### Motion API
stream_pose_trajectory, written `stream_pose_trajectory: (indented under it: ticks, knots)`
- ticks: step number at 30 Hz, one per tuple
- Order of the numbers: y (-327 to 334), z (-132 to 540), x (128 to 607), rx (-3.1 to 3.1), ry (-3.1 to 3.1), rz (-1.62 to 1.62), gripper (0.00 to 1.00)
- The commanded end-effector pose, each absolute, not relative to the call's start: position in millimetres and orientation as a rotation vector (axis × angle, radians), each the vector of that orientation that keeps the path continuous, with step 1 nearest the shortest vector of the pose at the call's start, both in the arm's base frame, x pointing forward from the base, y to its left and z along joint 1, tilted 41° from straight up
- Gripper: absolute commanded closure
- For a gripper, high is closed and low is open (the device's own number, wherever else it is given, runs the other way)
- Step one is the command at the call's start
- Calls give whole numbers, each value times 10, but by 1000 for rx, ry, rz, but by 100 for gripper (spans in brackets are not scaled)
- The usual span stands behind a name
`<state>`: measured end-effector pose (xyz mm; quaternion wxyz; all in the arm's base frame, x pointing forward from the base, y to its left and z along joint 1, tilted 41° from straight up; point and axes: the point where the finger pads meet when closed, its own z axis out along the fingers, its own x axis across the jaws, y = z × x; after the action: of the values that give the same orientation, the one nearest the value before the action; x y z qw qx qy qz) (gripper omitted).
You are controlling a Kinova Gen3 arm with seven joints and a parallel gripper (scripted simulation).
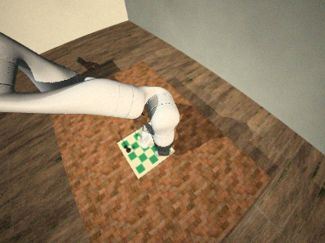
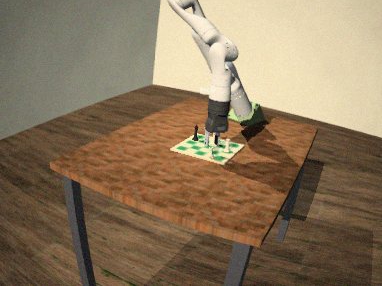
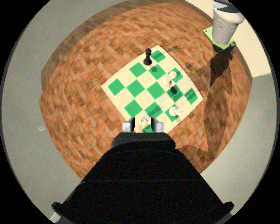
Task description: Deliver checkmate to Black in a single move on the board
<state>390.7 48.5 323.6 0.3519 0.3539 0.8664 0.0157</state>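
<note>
A small green and cream chessboard (image 1: 145,152) lies on the wooden table and also shows in the wrist view (image 3: 153,91). A black piece (image 3: 148,56) stands at the board's far corner, also seen from the side (image 2: 195,131). A white piece (image 3: 169,80) and a second black piece stand near the middle. Another white piece (image 3: 174,111) stands nearer to me. My gripper (image 3: 143,122) is low over the board's near edge (image 2: 211,141). Its fingers stand partly open on either side of a white piece (image 3: 144,121). I cannot tell whether they touch it.
The arm's base sits on a green pad (image 2: 250,114) at the table's back edge. The board lies near the middle of the table, with the table's edges well away on all sides.
</note>
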Motion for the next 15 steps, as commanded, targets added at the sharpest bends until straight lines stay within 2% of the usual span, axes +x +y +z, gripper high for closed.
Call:
stream_pose_trajectory:
  ticks: [1, 15]
  knots:
    - [493, 3245, 3929, 918, 2236, 47, 27]
    - [500, 3252, 3937, 919, 2235, 46, 27]
